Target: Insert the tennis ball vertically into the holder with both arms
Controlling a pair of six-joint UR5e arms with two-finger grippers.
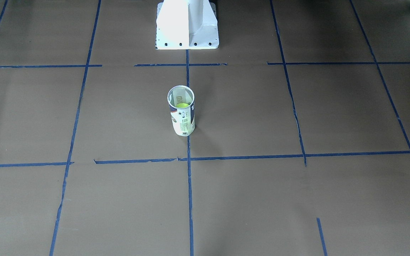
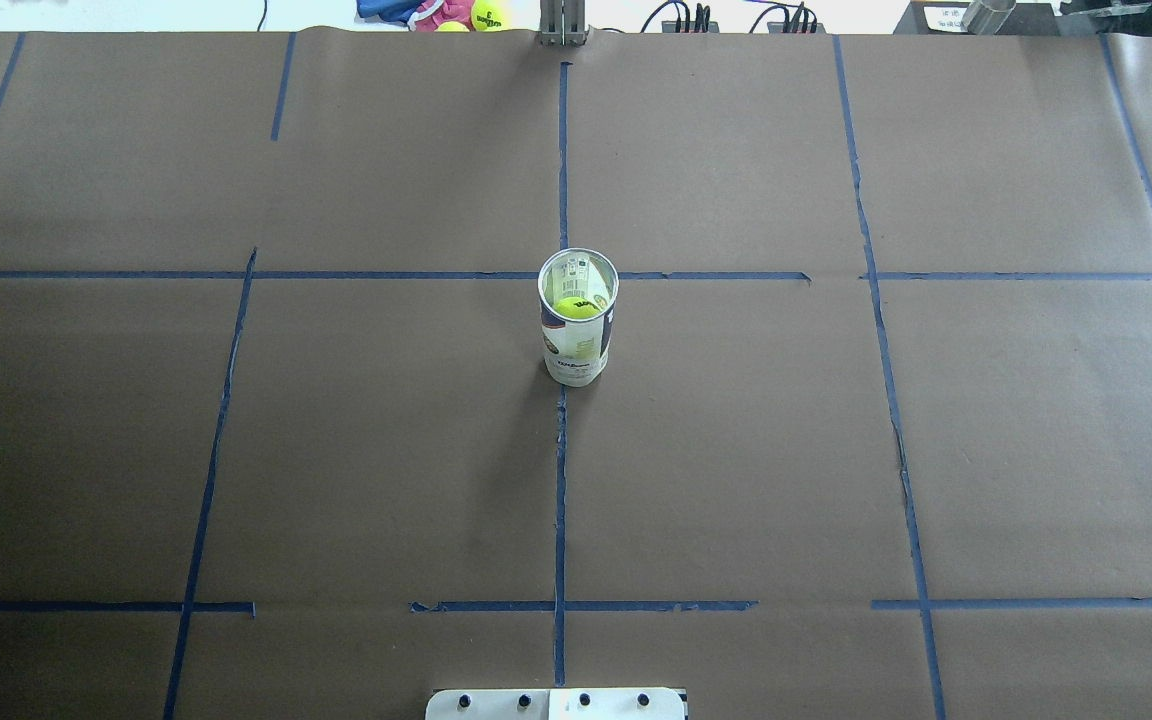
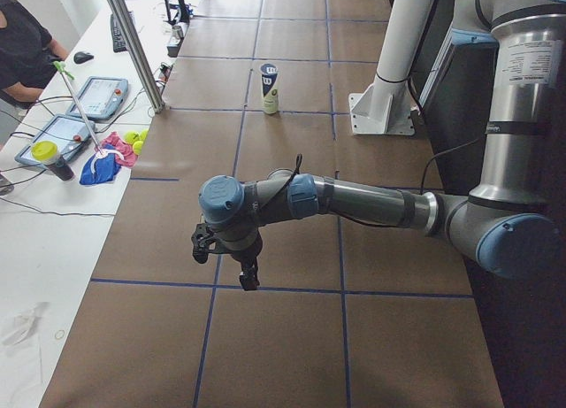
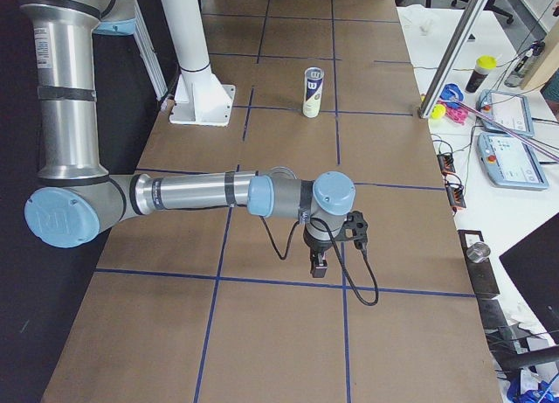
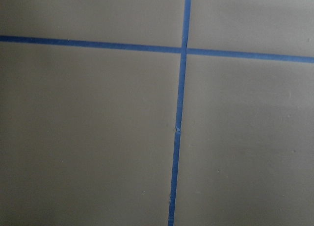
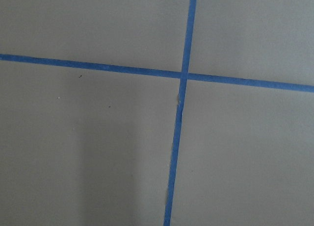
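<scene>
brown paper covers the table, marked into squares by blue tape. the holder stands upright near the middle of the table, on the central tape line, with its open metallic rim facing up. the tennis ball sits inside it, below the rim, seen through the mouth in both the overhead and the front-facing views. the white pedestal stands on the robot's side of the holder, well apart from it.

neither arm is near the holder. the left arm stretches low over the table towards its left end, with the left gripper pointing down just above a tape line. the right arm reaches the same way towards the right end, with the right gripper pointing down above the paper. both grippers show only in the side views, so i cannot tell whether their fingers are apart or together. each wrist camera shows only paper and a tape crossing.

spare tennis balls and tablets lie on a white bench beside the table, where a person sits.
</scene>
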